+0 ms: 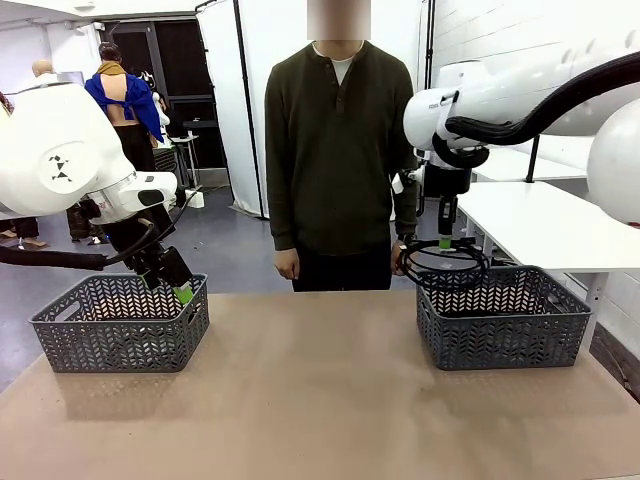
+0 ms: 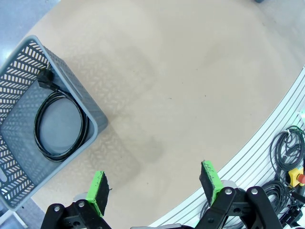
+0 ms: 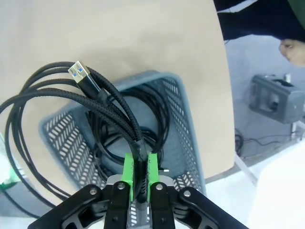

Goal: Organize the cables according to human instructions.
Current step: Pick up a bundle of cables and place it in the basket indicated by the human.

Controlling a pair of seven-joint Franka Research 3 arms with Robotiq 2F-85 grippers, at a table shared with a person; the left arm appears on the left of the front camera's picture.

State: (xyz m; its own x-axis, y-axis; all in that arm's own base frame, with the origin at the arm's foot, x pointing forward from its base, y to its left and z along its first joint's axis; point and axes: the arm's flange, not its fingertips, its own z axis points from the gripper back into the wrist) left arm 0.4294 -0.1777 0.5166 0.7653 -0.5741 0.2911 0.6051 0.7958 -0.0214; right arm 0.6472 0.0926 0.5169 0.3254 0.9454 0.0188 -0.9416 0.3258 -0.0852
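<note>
My right gripper [image 1: 445,243] [image 3: 138,168] is shut on a coiled black cable [image 3: 57,105] [image 1: 443,259] with a USB plug, hanging just above the right grey basket [image 1: 503,330]. More black cable [image 3: 136,121] lies inside that basket [image 3: 183,124] below it. My left gripper [image 2: 155,183] [image 1: 182,293] is open with nothing between its fingers, hovering beside the left grey basket [image 1: 120,325]. One black coil [image 2: 59,125] rests on that basket's floor [image 2: 16,90]. The human [image 1: 338,160] in an olive shirt stands at the far side, hands down.
The brown tabletop [image 1: 310,400] stretches between the two baskets. Loose cables and a red button [image 2: 300,177] sit beyond the table edge in the left wrist view. A white table [image 1: 560,225] stands behind the right basket.
</note>
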